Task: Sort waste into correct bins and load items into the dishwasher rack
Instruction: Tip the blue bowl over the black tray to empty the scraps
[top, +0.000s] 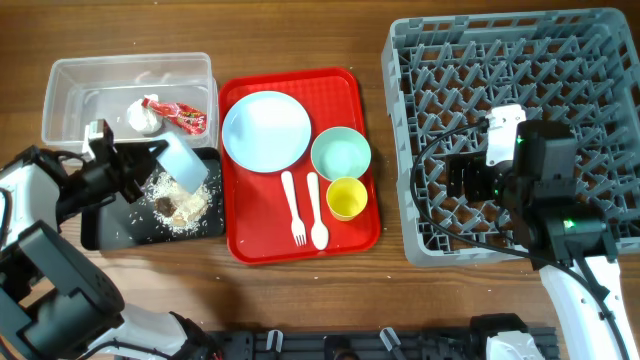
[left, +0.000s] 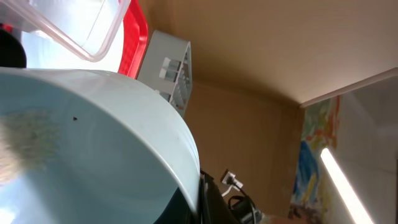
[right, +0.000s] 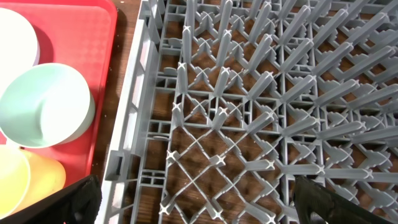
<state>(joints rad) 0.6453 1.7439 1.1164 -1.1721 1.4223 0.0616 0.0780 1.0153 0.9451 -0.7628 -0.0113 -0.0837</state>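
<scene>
The pale blue bowl overflows the left wrist view's left and bottom edges. The yellow cup is cropped at the right wrist view's near-left corner.

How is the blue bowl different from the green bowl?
The pale blue bowl is tipped over the black tray, held by the left tool; the mint-green bowl sits upright on the red tray. The pale blue bowl has rice-like scraps stuck inside; the mint-green bowl looks clean. Both are round bowls.

No legible txt, nos. or brand anywhere. Red snack wrapper has print, too small/blurred to read. Wall poster: colours only.
</scene>
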